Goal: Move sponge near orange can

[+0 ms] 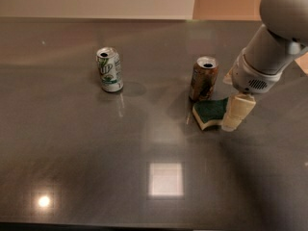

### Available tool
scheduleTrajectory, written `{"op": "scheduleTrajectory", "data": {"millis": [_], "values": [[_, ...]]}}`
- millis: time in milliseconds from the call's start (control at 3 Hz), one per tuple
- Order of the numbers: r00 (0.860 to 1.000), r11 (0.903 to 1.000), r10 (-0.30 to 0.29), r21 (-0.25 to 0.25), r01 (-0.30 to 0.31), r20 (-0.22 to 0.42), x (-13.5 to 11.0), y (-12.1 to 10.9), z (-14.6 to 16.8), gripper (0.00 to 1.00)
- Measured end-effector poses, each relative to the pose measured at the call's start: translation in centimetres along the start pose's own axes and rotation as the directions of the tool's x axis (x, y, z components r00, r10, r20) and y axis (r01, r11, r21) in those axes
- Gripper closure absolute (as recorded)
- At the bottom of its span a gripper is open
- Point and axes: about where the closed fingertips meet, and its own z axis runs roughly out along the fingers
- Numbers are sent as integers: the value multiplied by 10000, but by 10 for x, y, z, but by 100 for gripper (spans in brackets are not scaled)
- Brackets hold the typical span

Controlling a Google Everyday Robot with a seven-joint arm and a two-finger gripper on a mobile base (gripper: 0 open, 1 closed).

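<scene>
The sponge (211,110) lay flat on the bench (86,158) toward its right edge, just in front of the upright orange can (204,78). The gripper (234,117) stood against the sponge's right side; it was open and did not clasp the sponge. A white-and-green can (109,70) stood well apart, toward the left edge.

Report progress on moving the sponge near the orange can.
Done: the sponge sits right beside the orange can, just in front of it. In hand: the claw is at the sponge's right edge. Left: probably only backing the claw away.
</scene>
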Motion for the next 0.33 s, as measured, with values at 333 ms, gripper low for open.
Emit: {"op": "scheduleTrajectory", "data": {"millis": [333], "values": [[10000,10000,0,0,0,0,0,0,0,0]]}}
